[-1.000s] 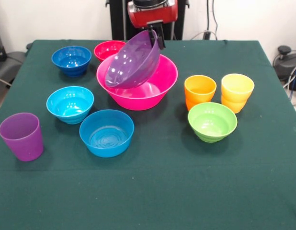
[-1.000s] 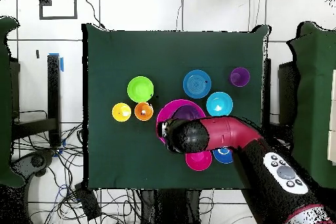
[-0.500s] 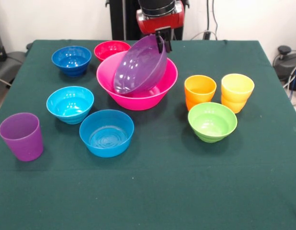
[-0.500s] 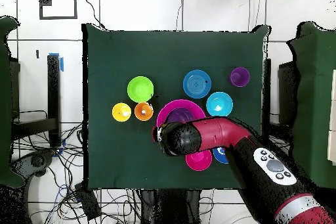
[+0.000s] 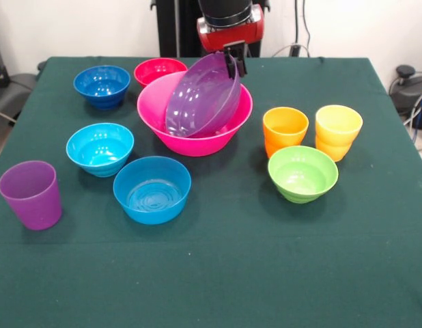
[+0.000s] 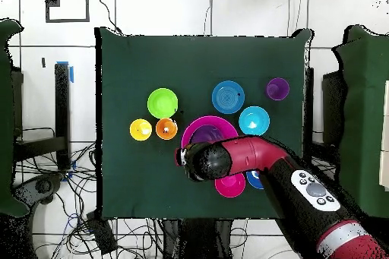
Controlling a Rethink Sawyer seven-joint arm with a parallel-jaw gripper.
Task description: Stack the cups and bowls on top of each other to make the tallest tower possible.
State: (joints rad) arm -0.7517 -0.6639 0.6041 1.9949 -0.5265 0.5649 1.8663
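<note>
Green table, purple bowl tilted in pink bowl, gripper clamped

A dark green cloth covers the table. On it sit a hot-pink bowl holding a translucent purple bowl, a red-pink bowl, a dark blue bowl, a cyan bowl, a mid-blue bowl, and a lime green bowl. The cups are purple, orange and yellow. The arm is red and black.

Bright, even light from overhead; soft short shadows under bowls (faint glare inside them); front view sharp.
</note>
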